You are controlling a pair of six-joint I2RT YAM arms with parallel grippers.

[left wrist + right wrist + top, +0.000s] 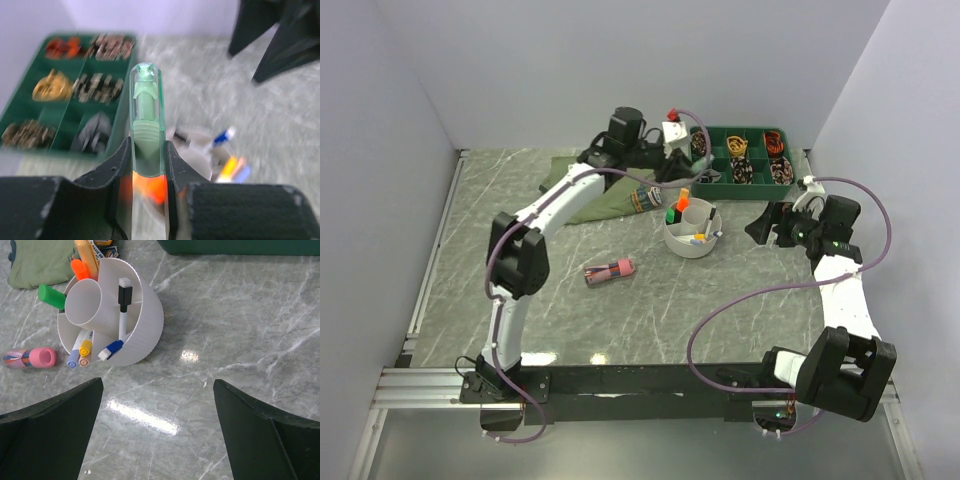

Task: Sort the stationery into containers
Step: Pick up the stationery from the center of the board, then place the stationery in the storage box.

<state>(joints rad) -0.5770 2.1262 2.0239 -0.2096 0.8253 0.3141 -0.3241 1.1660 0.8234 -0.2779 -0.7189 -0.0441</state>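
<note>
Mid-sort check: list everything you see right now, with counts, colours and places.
tub: one, white, divided, table centre.
stationery: about eight in the tub; orange and green highlighters, thin white pens with coloured caps.
held highlighter: one, clear green cap, in the left tool.
pink-capped case: one, on the table left of the tub.
tray: one, dark green, small items inside, far right.
shirt: one, olive, left of the tray.
left tool: shut on the held highlighter.
right tool: open, empty, right of the tub.
</note>
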